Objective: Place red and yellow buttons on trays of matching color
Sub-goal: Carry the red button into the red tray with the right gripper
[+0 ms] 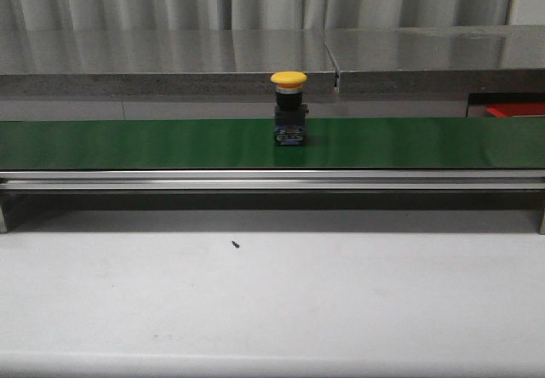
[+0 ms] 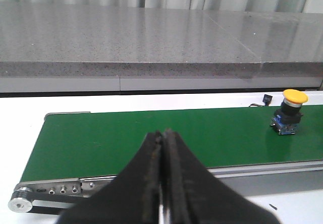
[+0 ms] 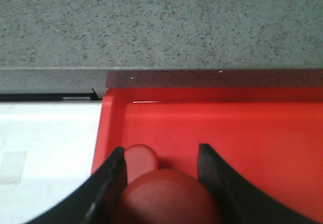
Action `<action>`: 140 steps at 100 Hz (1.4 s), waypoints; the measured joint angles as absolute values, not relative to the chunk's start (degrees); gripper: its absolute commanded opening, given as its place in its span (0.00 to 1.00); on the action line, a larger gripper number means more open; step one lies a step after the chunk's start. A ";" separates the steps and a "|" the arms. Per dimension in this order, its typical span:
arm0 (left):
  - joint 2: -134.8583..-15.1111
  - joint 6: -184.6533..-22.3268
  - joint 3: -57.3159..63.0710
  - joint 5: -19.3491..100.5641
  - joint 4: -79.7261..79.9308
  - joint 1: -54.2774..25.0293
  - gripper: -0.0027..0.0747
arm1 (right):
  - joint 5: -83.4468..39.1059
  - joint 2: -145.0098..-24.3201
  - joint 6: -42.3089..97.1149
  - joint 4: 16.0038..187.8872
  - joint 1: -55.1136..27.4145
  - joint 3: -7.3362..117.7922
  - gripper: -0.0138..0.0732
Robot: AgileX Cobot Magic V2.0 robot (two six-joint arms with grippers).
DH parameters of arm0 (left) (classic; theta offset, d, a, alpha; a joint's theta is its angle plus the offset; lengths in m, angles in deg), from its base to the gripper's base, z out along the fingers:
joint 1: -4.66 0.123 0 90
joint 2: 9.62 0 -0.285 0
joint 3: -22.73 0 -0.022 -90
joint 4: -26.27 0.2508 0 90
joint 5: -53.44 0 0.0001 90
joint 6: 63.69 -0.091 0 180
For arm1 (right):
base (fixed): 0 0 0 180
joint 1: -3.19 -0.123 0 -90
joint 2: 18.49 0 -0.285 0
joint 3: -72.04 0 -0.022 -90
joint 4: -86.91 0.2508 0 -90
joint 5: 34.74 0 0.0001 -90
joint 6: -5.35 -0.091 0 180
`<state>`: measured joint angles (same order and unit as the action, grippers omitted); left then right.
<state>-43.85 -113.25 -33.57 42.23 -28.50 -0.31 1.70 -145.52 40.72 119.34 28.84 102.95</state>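
Front view: neither arm visible. The red tray point(image 1: 508, 108) shows only as a sliver at the far right, behind the green conveyor belt point(image 1: 153, 144), mostly hidden by the belt and cut by the frame edge. No yellow tray can be made out in any view.

Yellow button point(image 1: 289, 108): stands upright on the belt near its middle, yellow cap on top, black collar and blue-marked base below. In the left wrist view the same button point(image 2: 290, 111) sits well apart from the left end effector point(image 2: 163, 183), far along the belt toward its other end. Left end effector clenched, fingers point(image 2: 146, 178) pressed together with nothing between them, hovering over the near rail of the belt point(image 2: 126, 143).

Right wrist view: right end effector point(image 3: 161, 178) sits over the red tray point(image 3: 242, 128), near the tray's corner beside the white bench point(image 3: 45, 148). A red button point(image 3: 151, 183) lies between its fingers; lower part cut off by the frame. Left finger point(image 3: 108, 183) touches it; the other finger makes contact too, so the button is held
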 measured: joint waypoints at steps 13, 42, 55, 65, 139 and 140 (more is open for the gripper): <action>-43.85 -113.25 -33.57 42.23 -28.50 -0.31 0.01 | 2.41 -152.28 39.56 119.34 29.30 109.10 0.35; -43.85 -113.25 -33.57 42.23 -28.50 -0.31 0.01 | 3.30 -162.61 38.55 120.47 29.40 118.08 0.35; -43.81 -113.25 -33.57 42.23 -28.50 -0.31 0.01 | 3.30 -164.73 38.55 120.59 29.40 118.76 0.35; -43.81 -113.25 -33.57 42.23 -28.50 -0.31 0.01 | 3.30 -165.57 38.44 120.59 29.40 118.85 0.35; -43.81 -113.29 -33.57 42.23 -28.50 -0.31 0.01 | 1.25 -168.75 38.34 121.04 29.52 119.20 0.45; -43.81 -113.29 -33.57 42.23 -28.50 -0.31 0.01 | 1.25 -168.75 38.34 121.04 29.52 119.20 0.45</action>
